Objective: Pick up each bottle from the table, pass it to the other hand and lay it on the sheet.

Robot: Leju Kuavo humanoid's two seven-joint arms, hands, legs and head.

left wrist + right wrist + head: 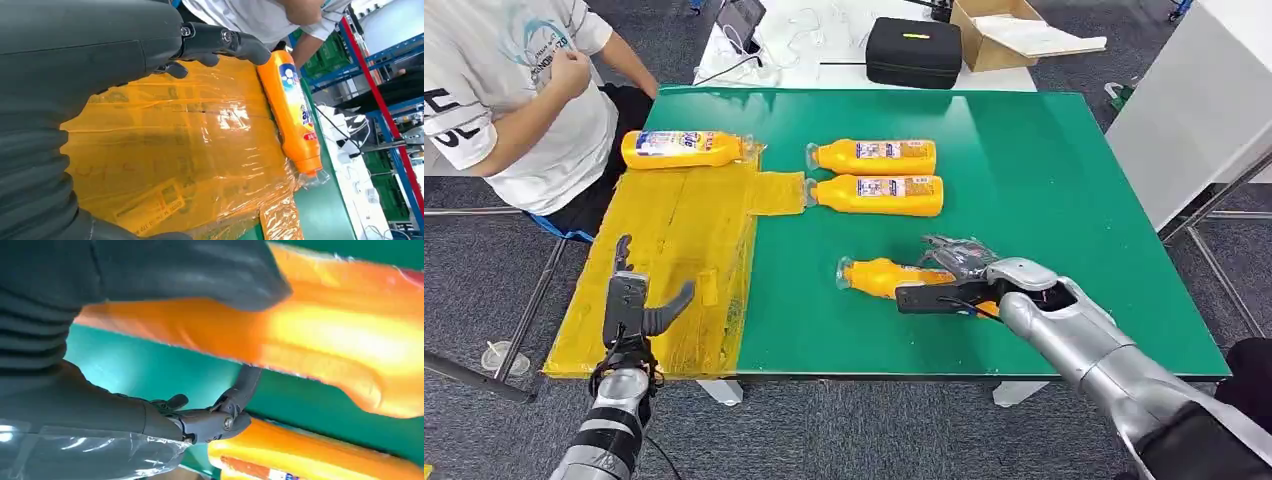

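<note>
A yellow plastic sheet [674, 260] covers the left part of the green table [1044, 180]. One orange bottle [682, 149] lies at the sheet's far edge, also seen in the left wrist view as the bottle on the sheet [292, 110]. Two more bottles [874, 157] [876, 195] lie side by side on the green. My right hand [959, 275] is open at a fourth bottle [874, 276] lying low near the table's front. In the right wrist view the thumb [200, 270] lies across this bottle [350, 340] and a finger reaches it from behind. My left hand [629, 300] hovers open over the sheet's near edge, its fingers [220, 42] spread.
A person [514, 100] sits at the far left corner beside the sheet. Behind the table stand a black case [914, 52] and a cardboard box [1004, 35]. A white table [1194, 100] is at the right.
</note>
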